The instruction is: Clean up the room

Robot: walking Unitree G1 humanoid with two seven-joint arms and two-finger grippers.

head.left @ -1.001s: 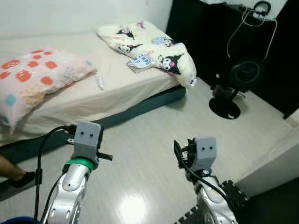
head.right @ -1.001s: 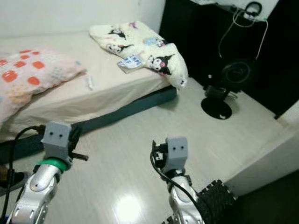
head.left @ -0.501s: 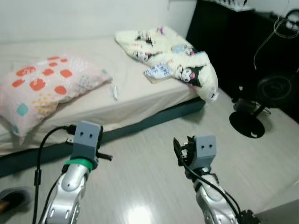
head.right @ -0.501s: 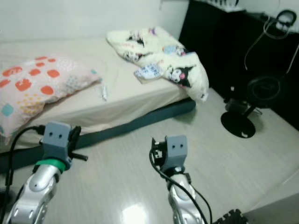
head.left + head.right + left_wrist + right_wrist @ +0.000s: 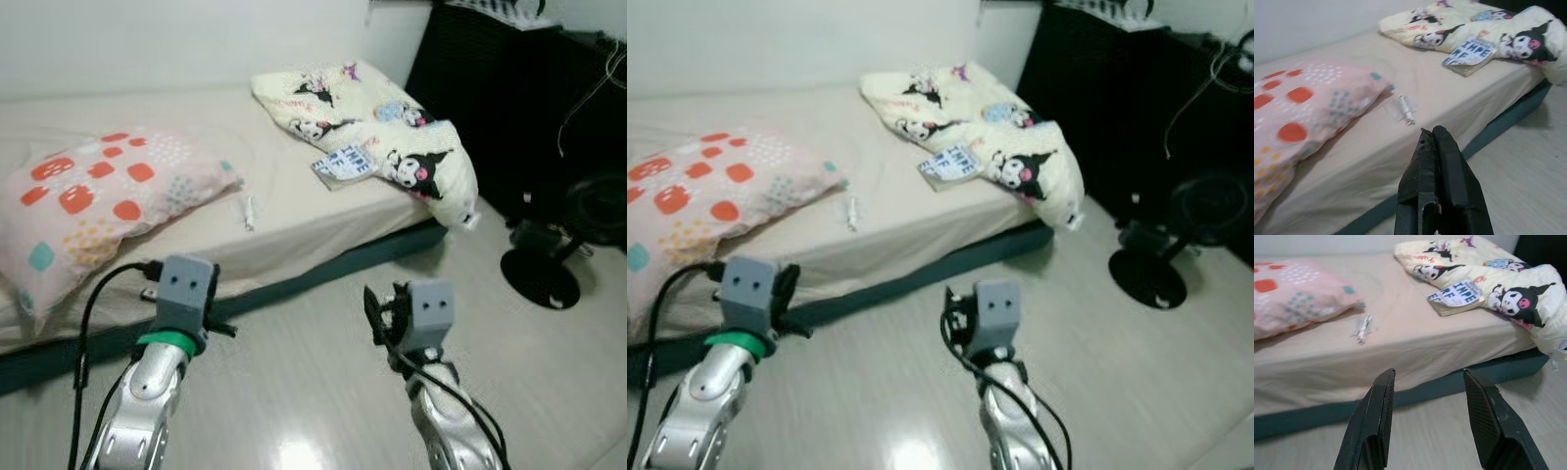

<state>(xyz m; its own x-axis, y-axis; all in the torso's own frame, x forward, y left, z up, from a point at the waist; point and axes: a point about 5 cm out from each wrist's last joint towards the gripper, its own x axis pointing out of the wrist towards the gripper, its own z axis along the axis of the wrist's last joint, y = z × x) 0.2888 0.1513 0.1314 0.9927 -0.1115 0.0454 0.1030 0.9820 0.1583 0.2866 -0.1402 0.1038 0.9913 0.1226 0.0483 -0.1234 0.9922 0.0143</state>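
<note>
Bed, beige sheet: spotted pillow, cartoon-print blanket, a booklet against it, small clear wrapper, possibly a tube.

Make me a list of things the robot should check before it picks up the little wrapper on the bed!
1. Wrapper easy to see, lying alone on the bed beside the pillow: ok.
2. Right gripper fingers open, ready to grab: ok.
3. Left gripper fingers open: not ok, they are shut.
4. Close enough to reach the wrapper: not ok, both grippers are over the floor, short of the bed.
5. Booklet and blanket out of the way: ok, they lie farther along the bed.
</note>
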